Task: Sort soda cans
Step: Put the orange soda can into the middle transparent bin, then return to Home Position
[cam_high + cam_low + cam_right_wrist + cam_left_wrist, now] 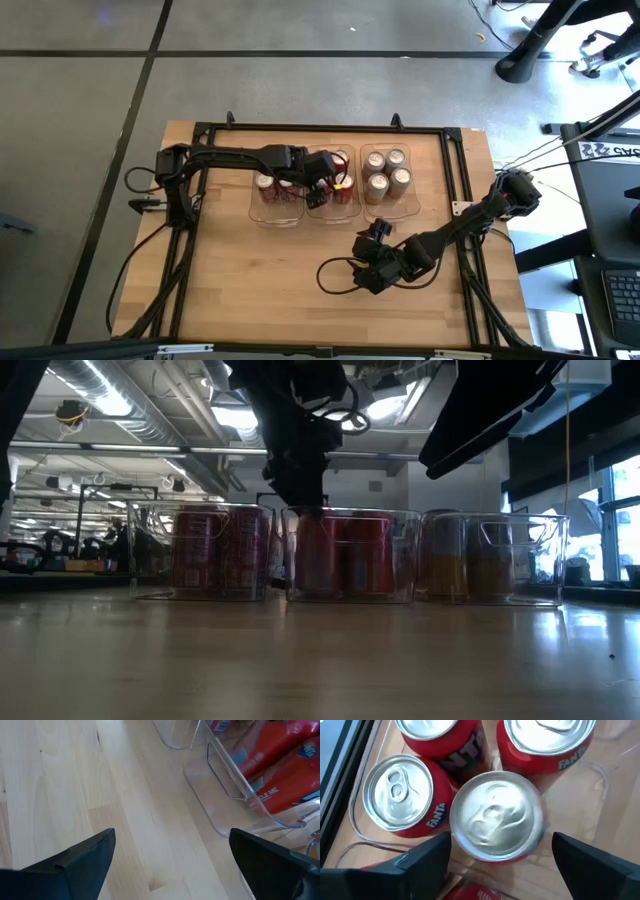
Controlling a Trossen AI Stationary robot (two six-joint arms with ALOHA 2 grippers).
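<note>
Wooden counter (pixel 260 290) w/ black frame, grey floor around. High view: three clear rectangular plastic trays in a row at the far side. Left tray (pixel 277 200) and middle tray (pixel 335 190) hold red-bodied metal cans w/ silver tops; right tray (pixel 389 183) holds four gold/tan-bodied metal cans (pixel 387 172). Left gripper (pixel 322 192) sits over the middle tray; right gripper (pixel 372 268) waits over bare counter, well apart from the trays.

Low view: all three trays in a line, red loads in two, tan in the third; left arm drops into the middle one. Room behind: ceiling lights, ducts, windows.

Left wrist view: jaws apart, either side of a red can (pixel 495 817) w/o touching; it stands upright among three more red cans. "FANTA" reads on all three of them (pixel 402 795) (pixel 547 745).

Right wrist view: jaws wide apart, nothing between, over bare wood beside a tray wall (pixel 225 785); "ME" legible on a red label, rest unclear.

Judgement: grasp step. Close the jaws, lift straight up, don't clip neighbour cans or drag the tray.
</note>
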